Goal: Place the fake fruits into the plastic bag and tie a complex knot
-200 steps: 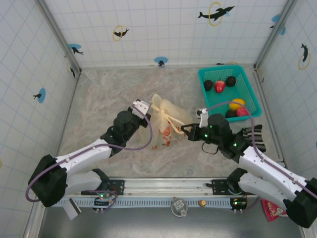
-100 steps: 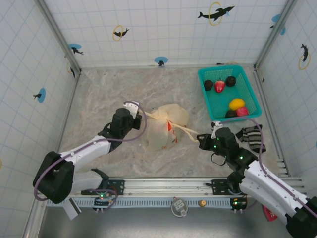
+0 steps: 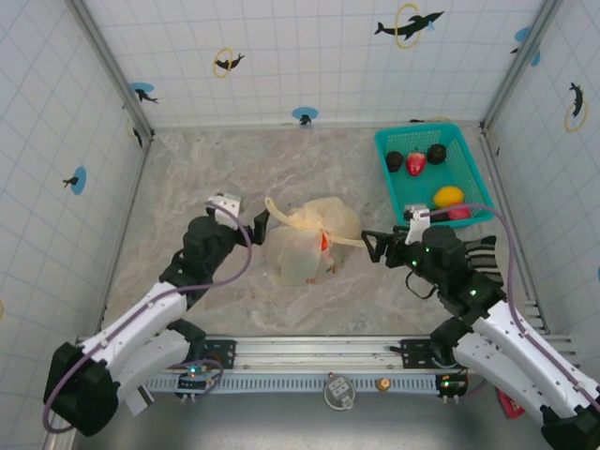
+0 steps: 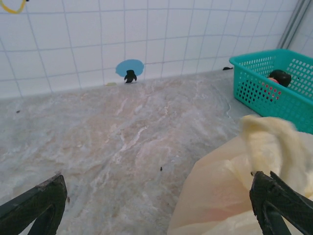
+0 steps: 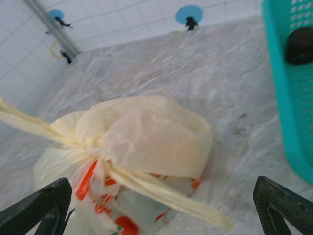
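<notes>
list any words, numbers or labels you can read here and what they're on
No text can be read anywhere.
Red print on the bag: too blurred to read.
Wall stickers: pictures of sea animals, no words.
Red packet at the bottom right of the top view: too small to read.

Bright, even light, soft faint shadows, top view crisp, right wrist view blurred, plastic bag (image 5: 146, 132) soft-edged.
</notes>
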Controlling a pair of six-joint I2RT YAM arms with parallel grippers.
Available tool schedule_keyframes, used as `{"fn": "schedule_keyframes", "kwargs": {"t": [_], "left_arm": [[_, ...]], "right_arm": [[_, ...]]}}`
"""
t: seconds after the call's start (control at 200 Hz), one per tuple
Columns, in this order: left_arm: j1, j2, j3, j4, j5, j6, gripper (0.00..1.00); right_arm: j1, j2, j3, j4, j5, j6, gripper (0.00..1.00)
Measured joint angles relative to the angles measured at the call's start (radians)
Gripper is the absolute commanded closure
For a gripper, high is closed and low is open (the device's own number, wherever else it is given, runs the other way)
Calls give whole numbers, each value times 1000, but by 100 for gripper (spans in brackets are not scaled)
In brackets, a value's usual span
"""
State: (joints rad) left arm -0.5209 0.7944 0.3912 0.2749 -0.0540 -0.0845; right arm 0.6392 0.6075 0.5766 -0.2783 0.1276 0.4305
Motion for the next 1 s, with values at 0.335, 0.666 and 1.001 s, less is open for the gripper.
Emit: {"fn": "schedule_keyframes", "kwargs": {"t": [0.335, 0.666, 1.001], "left_arm": [[0, -126, -70, -18, -167, 38, 3], [0, -34, -81, 28, -404, 47, 2], [7, -32, -132, 51, -433, 26, 2]], "right_arm": [[-42, 126, 93, -261, 472, 164, 2], [-401, 262, 107, -249, 472, 158, 3], [-613, 338, 53, -111, 312, 241, 30]]}}
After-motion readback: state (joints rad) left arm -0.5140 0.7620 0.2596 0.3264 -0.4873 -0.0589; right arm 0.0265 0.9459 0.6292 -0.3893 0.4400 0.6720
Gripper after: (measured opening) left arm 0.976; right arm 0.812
